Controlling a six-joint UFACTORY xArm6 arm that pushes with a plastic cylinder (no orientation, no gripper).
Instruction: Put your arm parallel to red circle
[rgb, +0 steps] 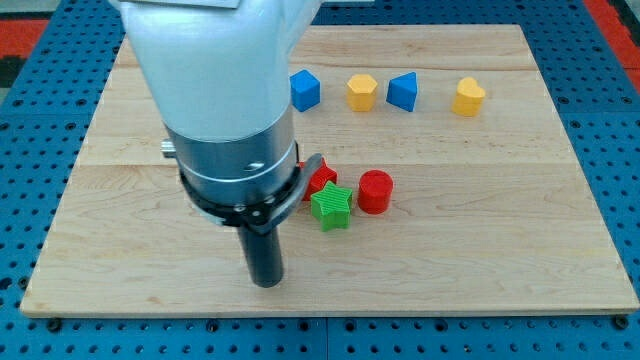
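The red circle block (375, 191) sits near the middle of the wooden board (480, 230). A green star block (331, 206) lies just to its left, touching a red star block (320, 179) that is partly hidden by the arm. My tip (267, 282) rests on the board near the view's bottom, to the lower left of the green star and well left of the red circle, touching no block. The arm's white and grey body (225, 110) fills the view's upper left.
Along the view's top stand a blue cube (305, 90), a yellow pentagon block (362, 93), a blue triangular block (403, 92) and a yellow block (468, 97). A blue pegboard (610, 60) surrounds the board.
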